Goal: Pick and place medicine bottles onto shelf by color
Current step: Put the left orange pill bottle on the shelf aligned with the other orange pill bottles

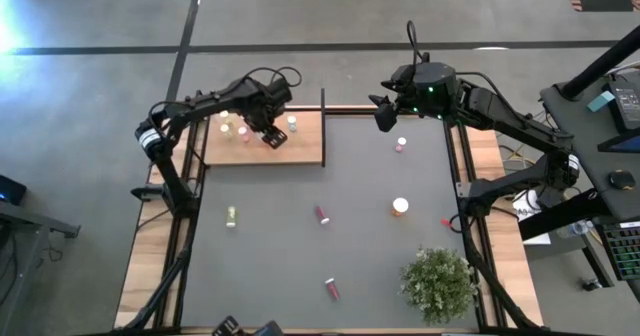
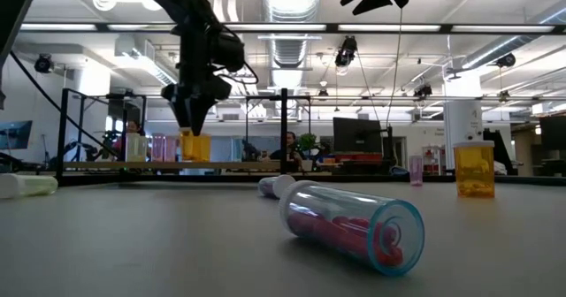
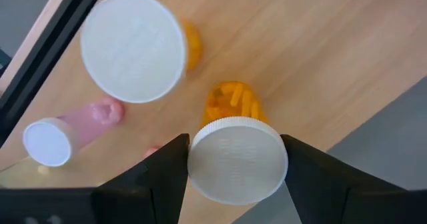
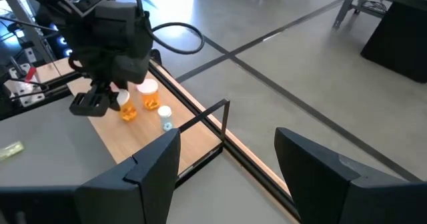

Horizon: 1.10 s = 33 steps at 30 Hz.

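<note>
Left wrist view pretty much told the whole story: the left claw (image 3: 235, 177) had its two fingers on either side of an orange bottle (image 3: 235, 144) standing upright on the shelf (image 3: 333, 57), white cap up, fingers snug against the cap edge. We read that as clamped on the bottle, though we couldn't tell for sure whether it was still squeezing or just letting go. Just beyond the claw stood another orange bottle (image 3: 133, 47), and a pink one (image 3: 77, 127) stood upright off to the side.

So our take was that this was the set-down step, orange next to orange. To do it well we'd have made sure the base sat flat on the wood, spread the fingers only a bit, then lifted straight up. Any sideways drift could have clipped the neighbour, since it stood so near.

From the high view, the right claw (image 1: 385, 116) hung with its fingers wide apart and empty near the far edge of the desk (image 1: 300, 246). Scattered on the desk below and ahead of it were more bottles, including a pink one (image 1: 401, 144) closest to it and an orange one (image 1: 400, 207) farther out.
</note>
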Available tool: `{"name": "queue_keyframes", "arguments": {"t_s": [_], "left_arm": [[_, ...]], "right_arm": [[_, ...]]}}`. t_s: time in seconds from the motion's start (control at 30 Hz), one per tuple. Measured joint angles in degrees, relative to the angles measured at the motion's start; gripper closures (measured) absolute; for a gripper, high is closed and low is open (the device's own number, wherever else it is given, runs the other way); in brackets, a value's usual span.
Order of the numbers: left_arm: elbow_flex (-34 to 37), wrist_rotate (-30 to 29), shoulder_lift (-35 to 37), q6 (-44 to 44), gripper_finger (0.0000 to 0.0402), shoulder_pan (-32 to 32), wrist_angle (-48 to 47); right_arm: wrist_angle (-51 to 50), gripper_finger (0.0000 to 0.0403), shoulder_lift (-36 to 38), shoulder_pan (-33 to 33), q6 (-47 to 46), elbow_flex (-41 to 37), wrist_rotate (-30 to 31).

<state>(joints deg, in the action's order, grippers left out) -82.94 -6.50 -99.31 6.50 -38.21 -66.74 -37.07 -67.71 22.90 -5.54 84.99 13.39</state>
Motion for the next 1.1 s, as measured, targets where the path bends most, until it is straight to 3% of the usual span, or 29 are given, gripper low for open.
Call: {"name": "queue_keyframes", "arguments": {"t_s": [0.67,1.1], "left_arm": [[0.0,0.2,0.0,-0.4,0.0198,-0.8,0.3],[0.0,0.2,0.0,2.2,0.0164,-1.0,0.9]], "right_arm": [[0.0,0.017,0.0,0.0,0.0,0.0,0.0],[0.0,0.017,0.0,0.0,0.0,0.0,0.0]]}}
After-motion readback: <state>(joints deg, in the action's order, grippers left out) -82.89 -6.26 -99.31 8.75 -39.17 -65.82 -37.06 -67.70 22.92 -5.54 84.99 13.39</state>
